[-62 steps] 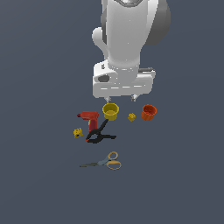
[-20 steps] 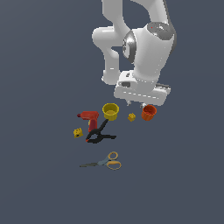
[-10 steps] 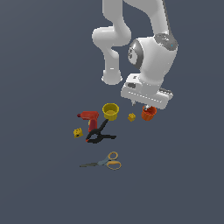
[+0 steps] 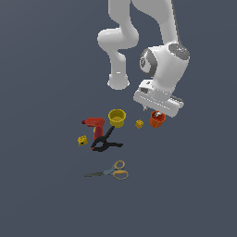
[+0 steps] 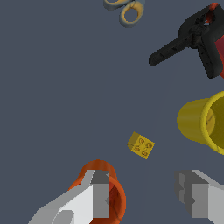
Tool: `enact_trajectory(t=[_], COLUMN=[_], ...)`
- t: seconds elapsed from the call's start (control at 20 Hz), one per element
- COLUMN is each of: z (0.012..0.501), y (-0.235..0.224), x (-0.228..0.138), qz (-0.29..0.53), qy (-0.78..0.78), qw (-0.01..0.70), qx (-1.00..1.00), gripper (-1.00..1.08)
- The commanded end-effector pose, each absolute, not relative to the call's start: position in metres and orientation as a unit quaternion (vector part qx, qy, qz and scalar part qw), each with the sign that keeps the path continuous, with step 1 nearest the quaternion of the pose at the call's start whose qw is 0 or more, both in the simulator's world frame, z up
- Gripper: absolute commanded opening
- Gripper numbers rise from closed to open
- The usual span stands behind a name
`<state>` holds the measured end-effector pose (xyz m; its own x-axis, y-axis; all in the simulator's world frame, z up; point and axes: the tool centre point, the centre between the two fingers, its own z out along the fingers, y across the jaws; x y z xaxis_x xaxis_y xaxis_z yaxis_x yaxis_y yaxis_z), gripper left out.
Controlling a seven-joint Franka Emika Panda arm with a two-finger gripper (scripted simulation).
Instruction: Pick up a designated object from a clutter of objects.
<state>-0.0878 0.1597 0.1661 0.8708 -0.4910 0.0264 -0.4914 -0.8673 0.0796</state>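
The small orange-red cup [image 4: 158, 120] stands at the exterior view's right end of the clutter, partly hidden by my hand. My gripper [image 4: 156, 112] hangs just above it, open and empty. In the wrist view the gripper [image 5: 146, 192] is offset from the cup [image 5: 98, 166]: one finger [image 5: 99, 195] lies over the cup's mouth, while the other finger [image 5: 197, 192] is well apart from it. The yellow cup [image 4: 117, 117] stands to the exterior view's left, with a small yellow block [image 4: 139, 123] between the two cups.
A red drill [image 4: 95, 125], a black clamp [image 4: 106, 142], a second yellow block [image 4: 82, 140] and yellow-handled scissors [image 4: 111, 171] lie to the exterior view's left of the cups. In the wrist view the block [image 5: 141, 145], yellow cup [image 5: 202, 122] and clamp [image 5: 192, 39] show.
The arm has swung toward the exterior view's right and come down, from above the yellow cup to just above the orange-red cup. No object has moved.
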Motion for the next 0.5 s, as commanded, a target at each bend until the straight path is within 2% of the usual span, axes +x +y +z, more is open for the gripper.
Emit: enact_trajectory(t=[0.0,0.45], z=[0.159,0.134], y=[0.166,0.187], x=[-0.095,-0.125], qz=[0.004,0.010], qy=[-0.273,-0.335], qw=[0.043,0.044], qx=[0.961,0.941], gripper=[0.28,0.28])
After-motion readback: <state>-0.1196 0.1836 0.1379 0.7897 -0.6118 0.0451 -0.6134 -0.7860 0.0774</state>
